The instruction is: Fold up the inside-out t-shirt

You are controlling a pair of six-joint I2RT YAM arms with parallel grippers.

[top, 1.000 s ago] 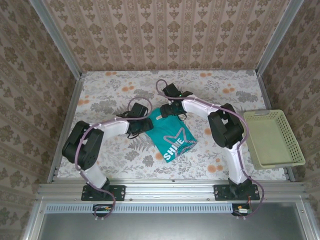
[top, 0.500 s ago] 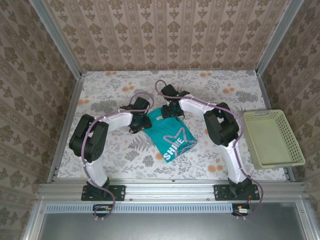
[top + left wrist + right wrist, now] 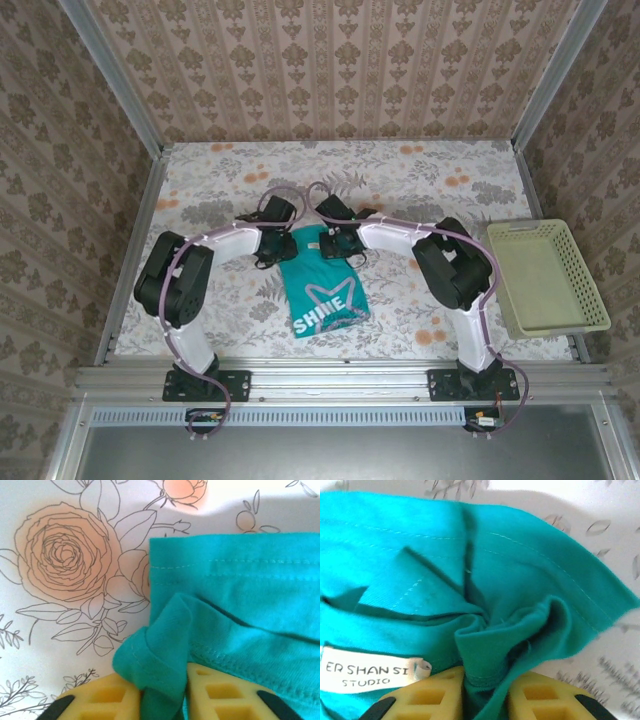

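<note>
A: We start wide: the flowered table (image 3: 420,190) carries the t-shirt (image 3: 325,290) near its middle. It lies flat as a narrow teal oblong with the white star graphic (image 3: 327,300) facing up, and the pale basket (image 3: 545,275) sits well apart at the right edge

B: We agree. Both arms reach in to the shirt's far edge, the left gripper (image 3: 271,251) at its far left corner and the right gripper (image 3: 340,245) at its far right corner, with the cloth between them

A: So we judge the step in hand to be the grasp on that far edge, ahead of a fold

B: Yes. From the left wrist we see the yellow pads (image 3: 117,700) drawn narrow, with a bunch of stitched edge pinched between them. The rest of the shirt spreads away flat to one side, and bare table lies on the other

A: From the right wrist the pads (image 3: 540,697) likewise stand close together on a puckered gather of teal. The white neck label (image 3: 367,672) lies just beside them, not in the grip

B: Then what does the next move call for?

A: We think both corners need to rise together and travel towards us evenly, so the far edge lands on the near hem. If one side leads, the fold will likely skew, and since each pinch holds only a small gather, we expect a slow lift to suit it
</note>
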